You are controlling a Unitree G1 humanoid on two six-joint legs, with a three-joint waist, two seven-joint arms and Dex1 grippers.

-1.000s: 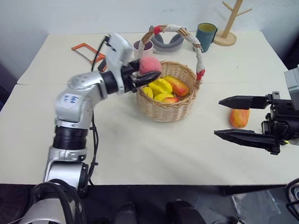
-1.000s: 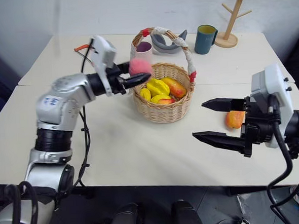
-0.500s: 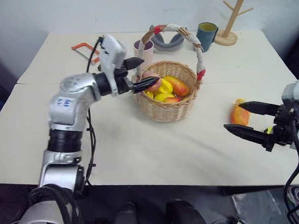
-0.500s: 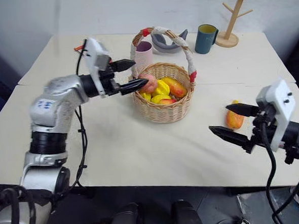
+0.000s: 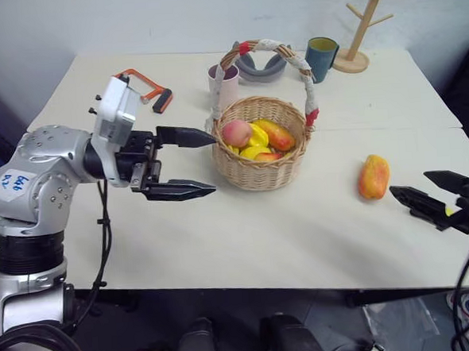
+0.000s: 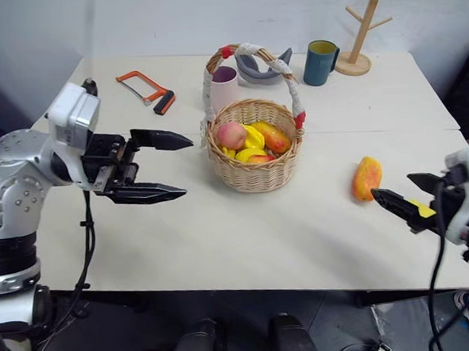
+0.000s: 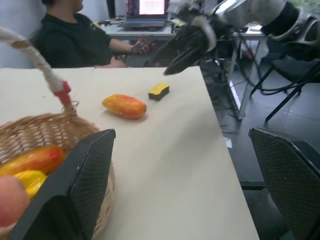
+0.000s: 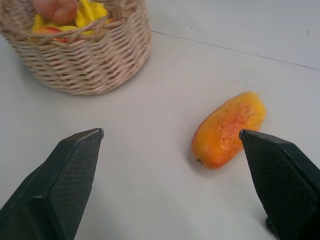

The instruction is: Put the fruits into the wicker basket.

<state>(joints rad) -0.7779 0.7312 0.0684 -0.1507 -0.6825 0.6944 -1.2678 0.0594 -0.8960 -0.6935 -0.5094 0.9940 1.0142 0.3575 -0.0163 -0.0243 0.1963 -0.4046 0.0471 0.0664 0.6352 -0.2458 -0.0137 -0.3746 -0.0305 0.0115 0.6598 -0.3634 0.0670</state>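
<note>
- Your right gripper [image 6: 407, 199], black fingers spread and empty, sits near-right of the oblong orange-yellow mango [image 6: 366, 178] on the tabletop [image 6: 246, 230]; straddle its narrow middle.
- Left gripper [image 5: 187, 161], spread, empty.
- Pink-red peach [image 5: 237, 133] lies in the round wicker basket [image 5: 262, 172].

A tan woven wicker basket [image 5: 259, 167] with a white-wrapped, red-tied handle is seen; a pink-red peach [image 5: 236, 133] and yellow fruit lie inside. An orange-yellow, red-blushed mango [image 5: 374, 176] is seen on the cream table [image 5: 246, 238].
</note>
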